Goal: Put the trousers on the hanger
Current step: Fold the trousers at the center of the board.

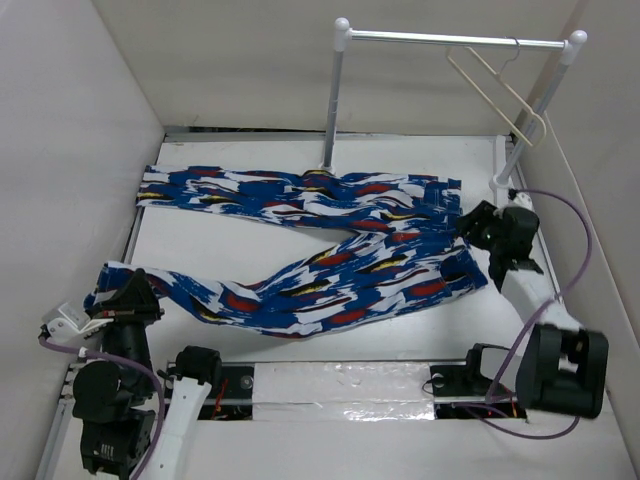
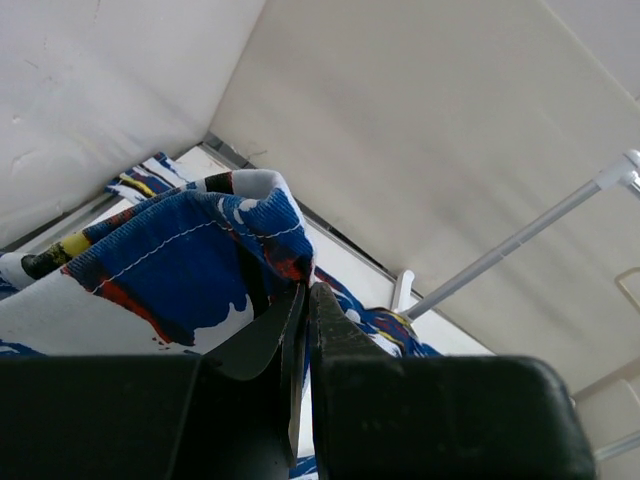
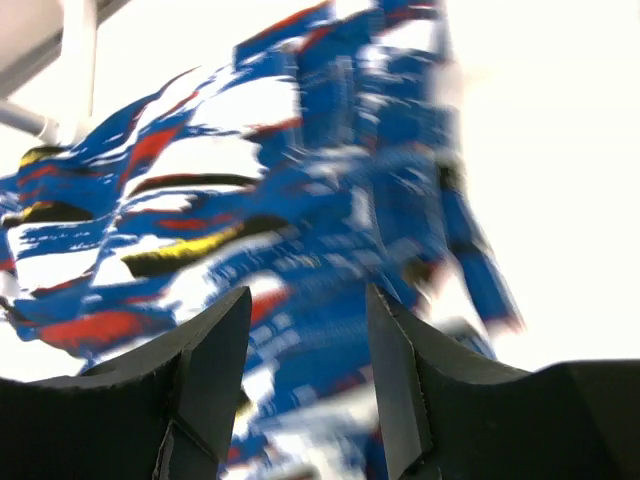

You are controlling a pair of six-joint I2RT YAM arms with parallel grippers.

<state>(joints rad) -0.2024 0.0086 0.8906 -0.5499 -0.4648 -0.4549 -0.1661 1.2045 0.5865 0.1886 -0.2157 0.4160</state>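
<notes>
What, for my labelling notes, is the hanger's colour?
Pale cream. The hanger hangs on the rail, clearest in the top view.

The trousers (image 1: pixel 330 240) lie flat across my desk (image 1: pixel 200 245), waistband to the right and both legs running left, the far leg straight, the near one bending towards me. My left claw (image 1: pixel 133 285) sits on the near leg's cuff. My right claw (image 1: pixel 468 227) is just beside the waistband. Behind, the hanger (image 1: pixel 495 85) hangs from the white rack (image 1: pixel 338 100), on its metal rail
</notes>
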